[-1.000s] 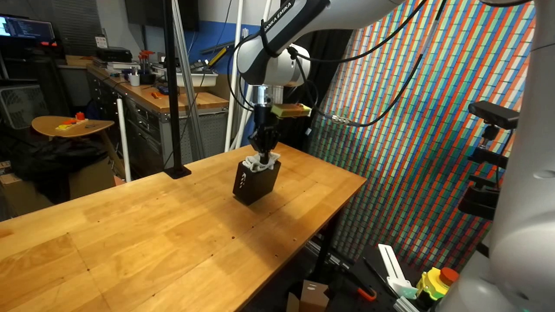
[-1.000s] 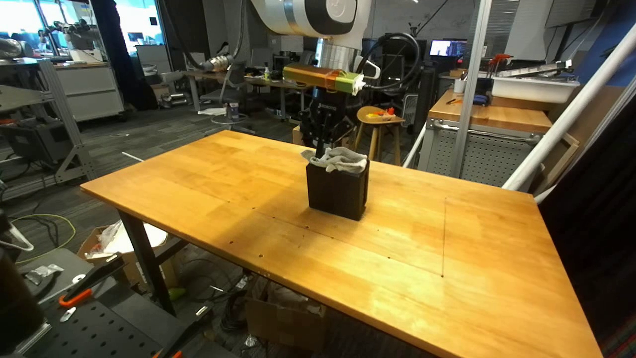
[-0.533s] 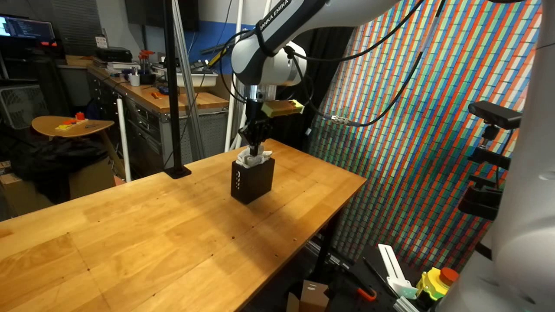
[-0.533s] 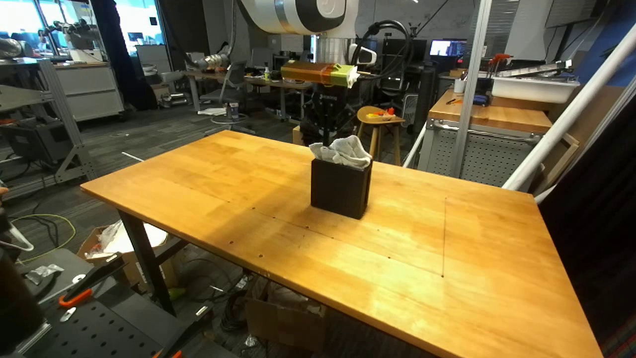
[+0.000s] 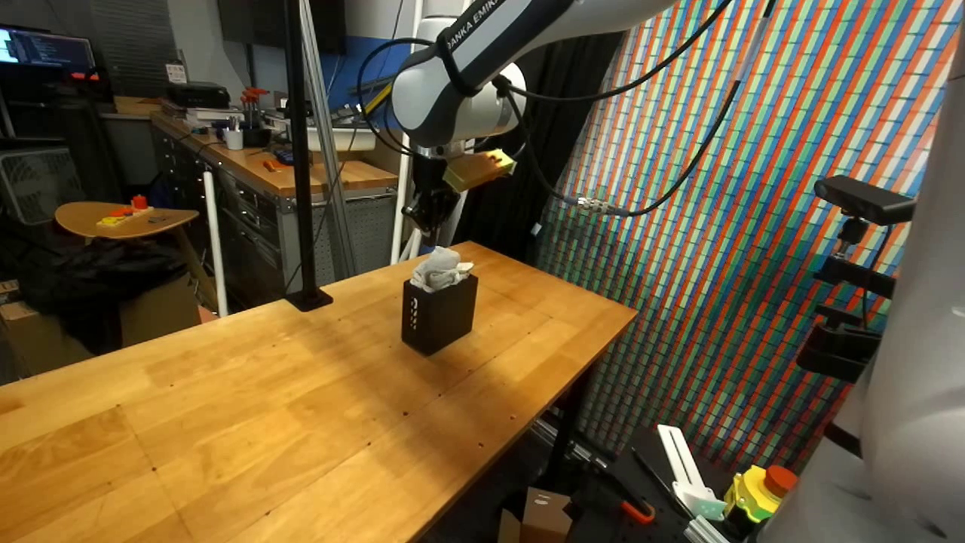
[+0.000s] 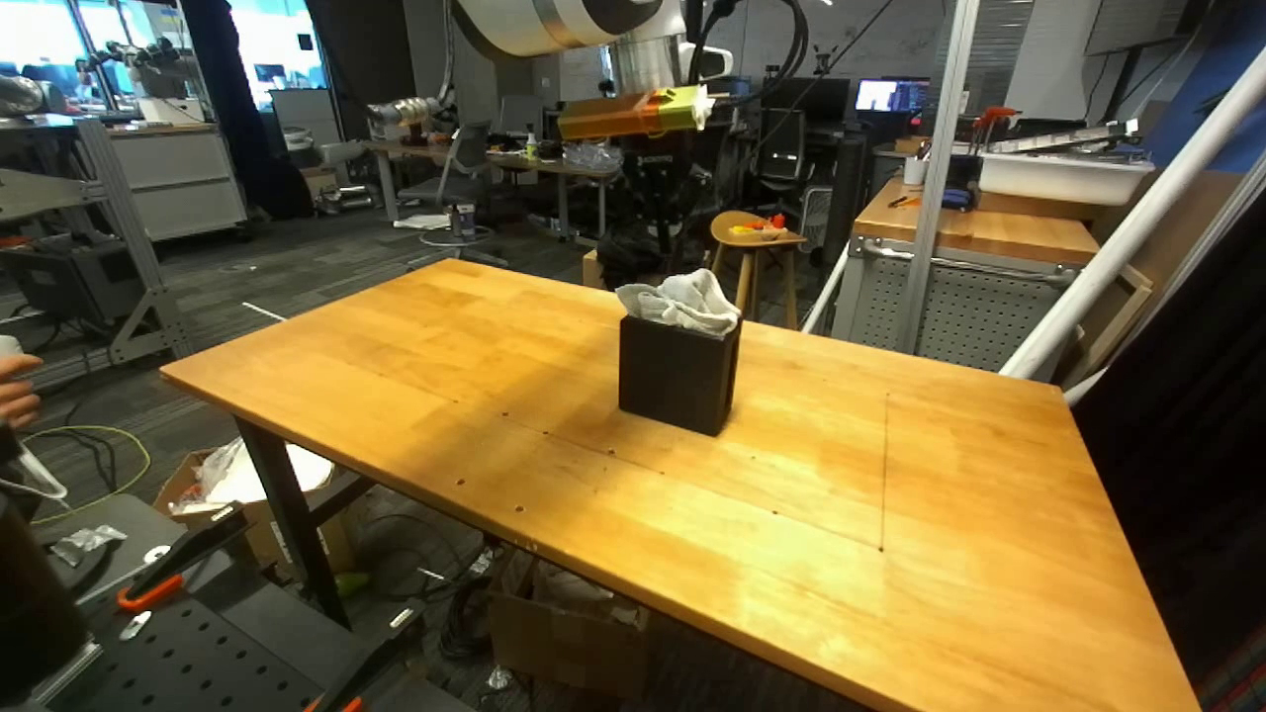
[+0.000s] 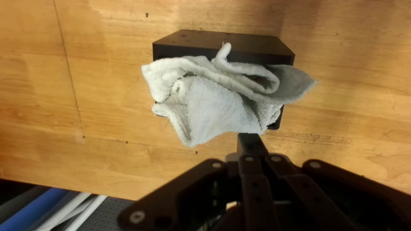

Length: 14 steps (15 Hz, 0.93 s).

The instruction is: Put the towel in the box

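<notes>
Working above the counter [image 6: 989, 514], lifting the arm [image 5: 520, 38] higher than a second ago and leaving the box [image 6: 676, 381] standing flat there, apparently no longer leaning a little under pressure. Drawing the gripper [image 7: 252, 141] up out of the folds too, closed on itself and holding nothing, now hanging just above the towel [image 7: 221, 106] and seemingly touching none of it. Leaving the towel in the mouth of the box, bulging above the rim in a loose peak in both exterior views; judging by that, nearly finishing the task, though perhaps still needing a downward press to tuck the overhang in. Hiding, under all that cloth, the depth reached inside. Running the longer side of the box roughly along the length of the counter, and stretching the long axis of the towel the same way, side to side in the wrist view, without showing any clear front. Pushing a broad flap [image 7: 295, 83] beyond the end of the box at the right there, hanging a smaller corner [image 7: 191, 138] over the long rim toward the gripper, and poking a thin curl [image 7: 223, 51] toward the top of that view.
</notes>
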Available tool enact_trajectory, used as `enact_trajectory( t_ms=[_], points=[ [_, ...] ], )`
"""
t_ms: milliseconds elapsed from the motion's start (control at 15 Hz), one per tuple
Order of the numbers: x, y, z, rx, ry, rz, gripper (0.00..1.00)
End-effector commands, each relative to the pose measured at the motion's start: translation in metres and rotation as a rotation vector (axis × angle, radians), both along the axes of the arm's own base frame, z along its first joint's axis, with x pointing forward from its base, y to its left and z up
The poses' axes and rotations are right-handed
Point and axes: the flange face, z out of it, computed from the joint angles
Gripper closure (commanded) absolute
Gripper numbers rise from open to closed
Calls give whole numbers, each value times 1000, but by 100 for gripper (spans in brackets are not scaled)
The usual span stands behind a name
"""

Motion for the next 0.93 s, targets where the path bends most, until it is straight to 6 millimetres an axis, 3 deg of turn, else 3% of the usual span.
enact_trajectory(
  t_ms=[0, 867],
  points=[
    [3, 7, 13, -92, -41, 57, 99],
    [20, -20, -33, -92, 37, 31, 99]
  ],
)
